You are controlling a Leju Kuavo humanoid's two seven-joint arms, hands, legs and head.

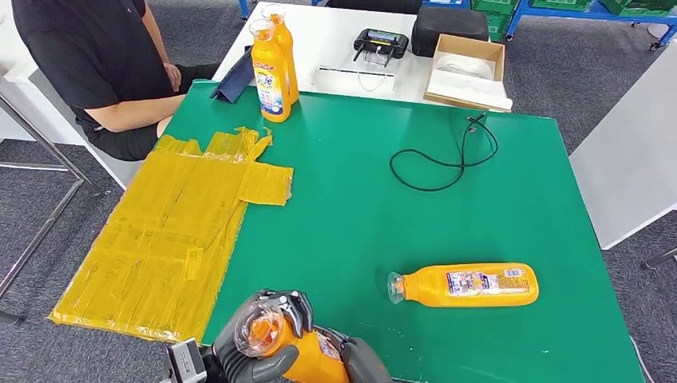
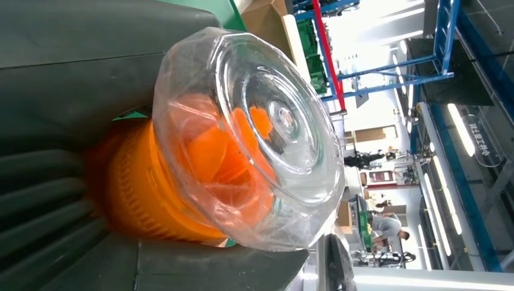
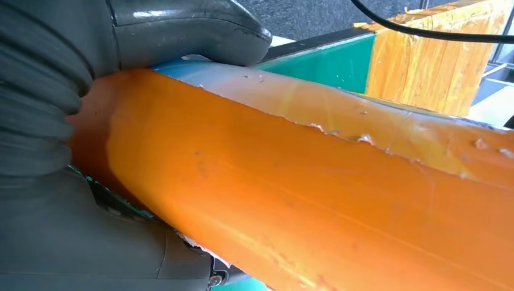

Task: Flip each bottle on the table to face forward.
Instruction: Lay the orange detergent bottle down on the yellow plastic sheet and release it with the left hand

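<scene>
Shiny orange plastic bottle (image 1: 471,285) w/ clear cap, smooth green table (image 1: 383,215), crinkly yellow tape sheet (image 1: 172,231), cardboard box (image 1: 467,72).

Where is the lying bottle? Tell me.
In the head view, the lying bottle rests on the green table, right of the robot hands, cap pointing left.

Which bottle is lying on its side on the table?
The bottle near the table's front right, cap pointing left, label up. The two bottles at the far edge stand upright, and the fourth bottle is held in both hands.
</scene>
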